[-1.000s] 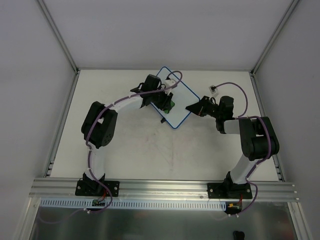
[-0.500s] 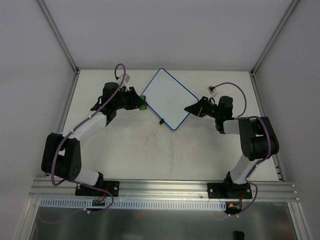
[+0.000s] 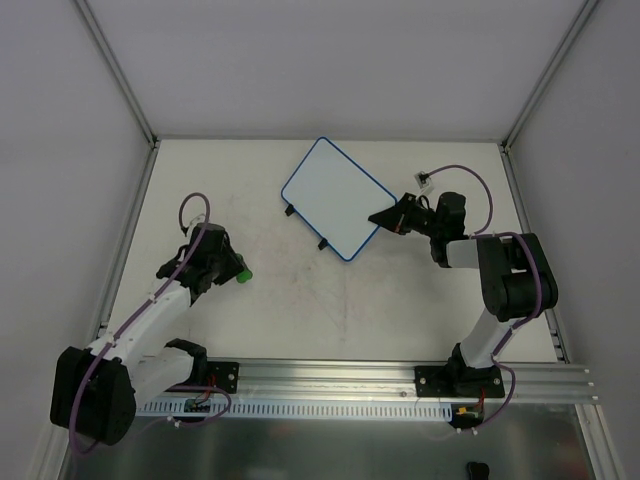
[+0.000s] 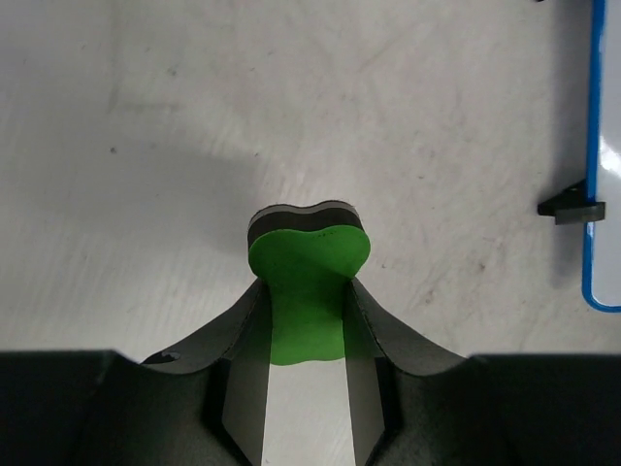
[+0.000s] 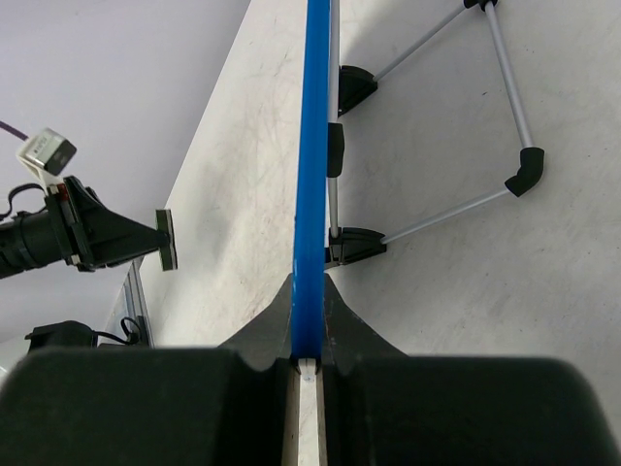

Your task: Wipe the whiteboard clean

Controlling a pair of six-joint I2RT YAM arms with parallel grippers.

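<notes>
2 grips: my left fingers (image 4: pixel 306 291) clamp the green eraser (image 4: pixel 309 238) over the bench (image 4: pixel 146 116); my right fingers (image 5: pixel 309 291) pinch the blue rim of the whiteboard (image 3: pixel 335 195).

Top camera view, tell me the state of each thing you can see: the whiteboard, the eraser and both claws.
whiteboard: surface looks clean, no marks visible, gripped at its right edge.
green eraser: squeezed between the left claw's fingers, off the board and away to its left.
left claw: shut on the green eraser.
right claw: shut on the whiteboard's blue rim.
</notes>
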